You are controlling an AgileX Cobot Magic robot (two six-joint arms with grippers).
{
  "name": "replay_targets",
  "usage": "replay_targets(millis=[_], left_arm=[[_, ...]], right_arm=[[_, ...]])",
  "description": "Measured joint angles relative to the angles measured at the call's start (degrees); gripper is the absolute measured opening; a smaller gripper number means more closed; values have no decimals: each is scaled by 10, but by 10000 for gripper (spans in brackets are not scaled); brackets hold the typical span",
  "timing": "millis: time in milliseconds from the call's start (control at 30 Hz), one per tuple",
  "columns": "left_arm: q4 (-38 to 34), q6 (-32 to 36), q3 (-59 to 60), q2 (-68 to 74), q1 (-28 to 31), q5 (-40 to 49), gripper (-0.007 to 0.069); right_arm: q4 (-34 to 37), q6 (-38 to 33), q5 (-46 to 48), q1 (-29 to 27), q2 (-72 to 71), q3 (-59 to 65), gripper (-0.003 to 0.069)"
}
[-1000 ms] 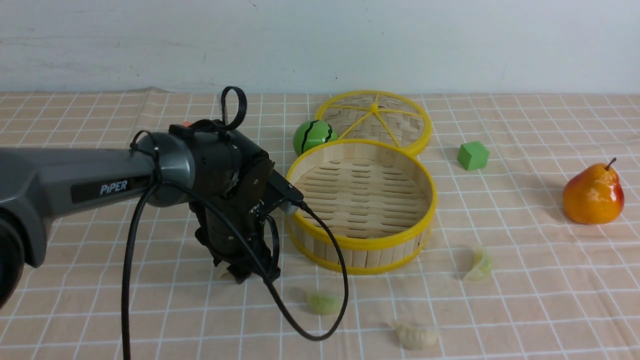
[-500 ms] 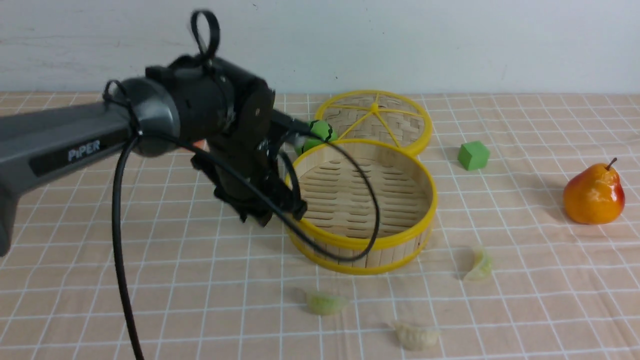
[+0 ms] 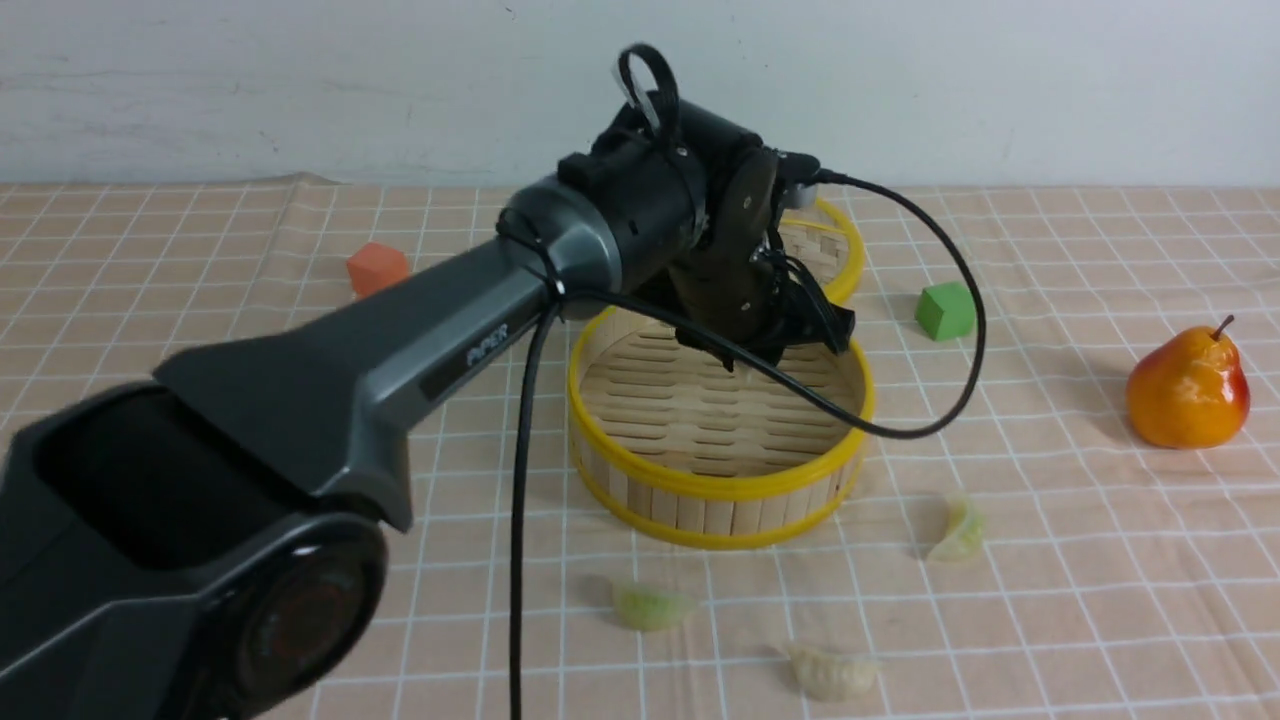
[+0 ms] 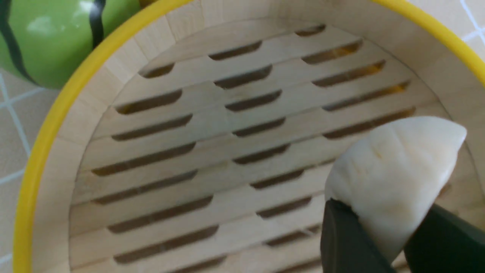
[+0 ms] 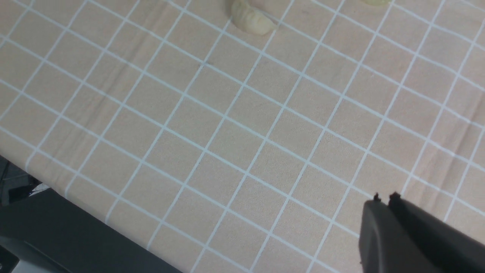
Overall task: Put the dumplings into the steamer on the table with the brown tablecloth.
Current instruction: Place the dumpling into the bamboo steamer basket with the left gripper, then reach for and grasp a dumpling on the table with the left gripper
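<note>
My left gripper [image 3: 772,350] hangs over the far side of the steamer [image 3: 720,487], a round bamboo basket with yellow rims. In the left wrist view this gripper [image 4: 382,227] is shut on a pale cream dumpling [image 4: 394,170] just above the steamer's slatted floor [image 4: 212,151]. Three more dumplings lie on the brown tablecloth [image 3: 200,320] in front of the steamer: a greenish one [image 3: 650,605], a cream one [image 3: 830,672] and one at the right [image 3: 958,530]. My right gripper [image 5: 384,197] is shut and empty, high over the cloth, with one dumpling [image 5: 252,17] ahead of it.
The woven lid [image 3: 835,250] lies behind the steamer. A striped green ball [image 4: 49,38] sits against the steamer's outer wall. A green cube [image 3: 945,310] and a pear [image 3: 1187,388] are at the right, and an orange cube [image 3: 377,268] at the left. The table's edge [image 5: 75,201] shows below the right gripper.
My left arm rose from the cloth at the steamer's left, carrying a dumpling, and swung right and forward until it was over the steamer. The other three dumplings stayed where they were.
</note>
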Motion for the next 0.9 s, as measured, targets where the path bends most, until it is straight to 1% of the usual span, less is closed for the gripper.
replay_targets(millis=[133,267,333,500,567,633,733,800,833,867,900], left_arm=[[18,-23,-48,45,0,4,204],[22,-24,-53,59,0,7,205],[24,-25,-53,60,0,8,221],[26,-24,-53,51,1,17,386],[23,-23,-53,37,3,32,431],[18,-22,-53,11,5,58,461],[16,8,-53,-47,7,102,477],[6,51,-45,-94,7,121,479],[3,51,-44,-94,6,123,479],[-22,103,-22,-140,5,142,480],[-35,131,-7,-161,5,151,479]], right_arm=[[-18,0,3,0,-26,0,33],[-40,0,4,0,-34,0,37],[-46,0,4,0,-35,0,39],[-48,0,4,0,-37,0,46],[-49,0,4,0,-37,0,49],[-49,0,4,0,-37,0,50],[-49,0,4,0,-37,0,53],[-49,0,4,0,-37,0,55],[-49,0,4,0,-37,0,56],[-49,0,4,0,-37,0,57],[-49,0,4,0,-37,0,58]])
